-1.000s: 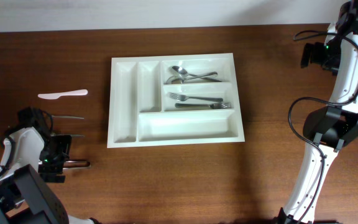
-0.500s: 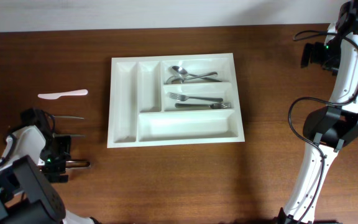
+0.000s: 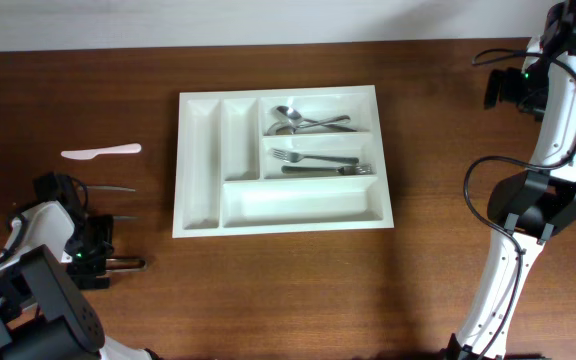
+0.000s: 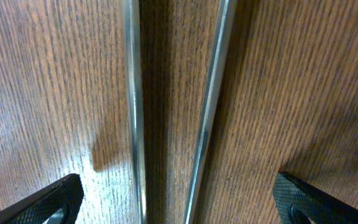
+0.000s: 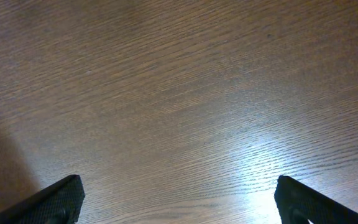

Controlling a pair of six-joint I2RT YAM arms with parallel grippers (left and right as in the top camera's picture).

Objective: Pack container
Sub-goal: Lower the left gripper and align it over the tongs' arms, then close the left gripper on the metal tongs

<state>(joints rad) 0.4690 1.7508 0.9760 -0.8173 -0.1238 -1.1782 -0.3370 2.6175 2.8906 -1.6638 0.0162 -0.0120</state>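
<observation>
The container [image 3: 183, 165] is a white compartment tray in the middle of the table. It holds spoons [image 3: 303, 121] in its top right compartment and forks [image 3: 318, 160] in the one below. Left of it lie a white plastic knife [image 3: 101, 151] and two thin metal utensils [image 3: 113, 188] [image 3: 120, 217]. My left gripper [image 3: 78, 215] hangs low over the metal tongs in front of these, open. In the left wrist view its fingertips [image 4: 48, 202] straddle two metal stems [image 4: 132, 106] [image 4: 211, 106] without touching them. My right gripper [image 3: 513, 88] is open at the far right, with only bare wood between its fingers [image 5: 325, 202].
A third metal utensil [image 3: 123, 263] lies near the left arm's wrist. The right arm [image 3: 528, 200] stands along the right edge of the table. The tray's two narrow left compartments and long bottom compartment [image 3: 298, 200] hold nothing.
The left arm has shifted slightly over the metal utensils. The right arm and the tray have not moved.
</observation>
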